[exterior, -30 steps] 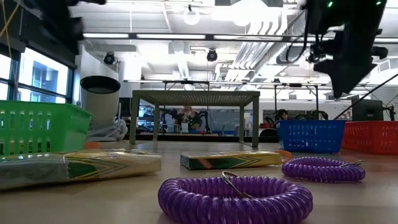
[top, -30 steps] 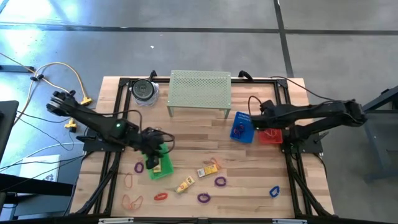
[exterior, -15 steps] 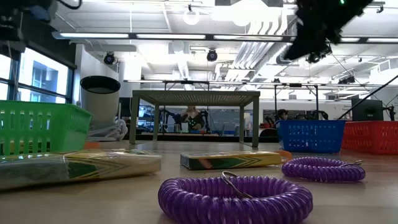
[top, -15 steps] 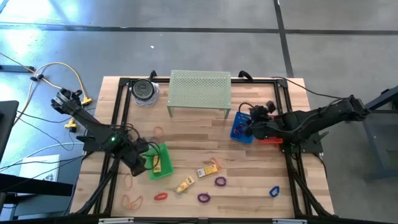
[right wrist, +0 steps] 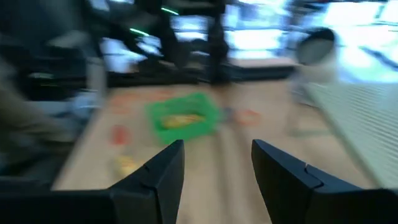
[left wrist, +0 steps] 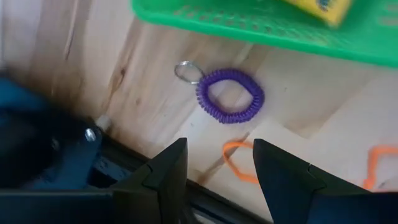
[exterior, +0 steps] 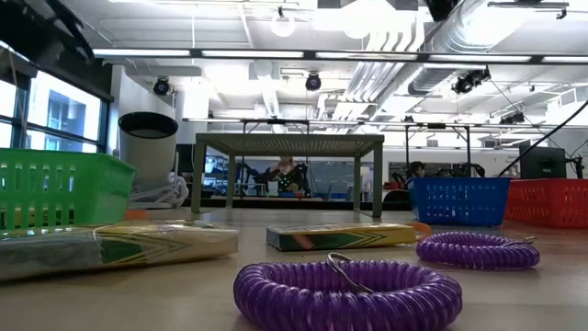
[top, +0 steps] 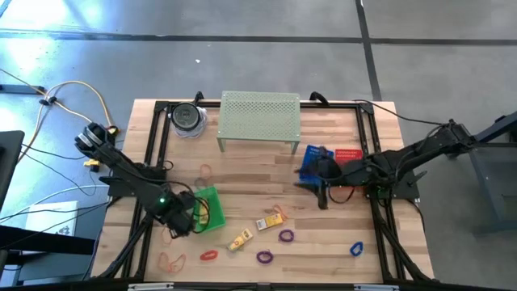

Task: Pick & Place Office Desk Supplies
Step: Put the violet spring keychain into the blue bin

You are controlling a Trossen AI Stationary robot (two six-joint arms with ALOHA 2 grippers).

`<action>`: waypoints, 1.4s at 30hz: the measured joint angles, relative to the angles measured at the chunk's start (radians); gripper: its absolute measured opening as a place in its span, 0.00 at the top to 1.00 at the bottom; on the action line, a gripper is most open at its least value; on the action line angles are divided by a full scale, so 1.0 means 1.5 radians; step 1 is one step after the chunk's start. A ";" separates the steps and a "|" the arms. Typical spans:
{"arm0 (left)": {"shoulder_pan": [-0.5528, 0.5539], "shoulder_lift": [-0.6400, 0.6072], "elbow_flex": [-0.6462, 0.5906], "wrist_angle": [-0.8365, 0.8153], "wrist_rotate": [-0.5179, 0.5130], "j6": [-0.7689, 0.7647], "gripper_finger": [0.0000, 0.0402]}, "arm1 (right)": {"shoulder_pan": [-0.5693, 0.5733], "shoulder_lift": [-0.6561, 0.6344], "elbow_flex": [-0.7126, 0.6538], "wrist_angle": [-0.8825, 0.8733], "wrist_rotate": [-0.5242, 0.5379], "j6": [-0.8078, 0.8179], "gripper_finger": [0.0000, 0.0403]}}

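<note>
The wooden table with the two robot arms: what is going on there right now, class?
Two arms are sorting small desk supplies into baskets. The left gripper hovers open and empty by the green basket, above a purple coil loop lying on the table. The right gripper is open and empty near the blue basket. Yellow packets and several loops remain loose on the table.
</note>
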 joint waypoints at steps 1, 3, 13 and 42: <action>0.006 0.005 0.000 0.000 0.002 -0.027 0.57 | 0.005 0.003 0.000 0.016 -0.031 -0.002 0.56; 0.009 0.013 0.000 0.003 0.002 -0.069 0.57 | 0.011 0.009 0.000 0.041 -0.072 -0.002 0.56; -0.018 0.028 -0.037 0.054 -0.002 0.015 0.57 | 0.034 0.056 0.000 0.116 -0.092 -0.036 0.56; 0.031 0.026 -0.181 0.213 0.030 -0.044 0.57 | 0.033 0.086 0.000 0.167 -0.111 -0.036 0.56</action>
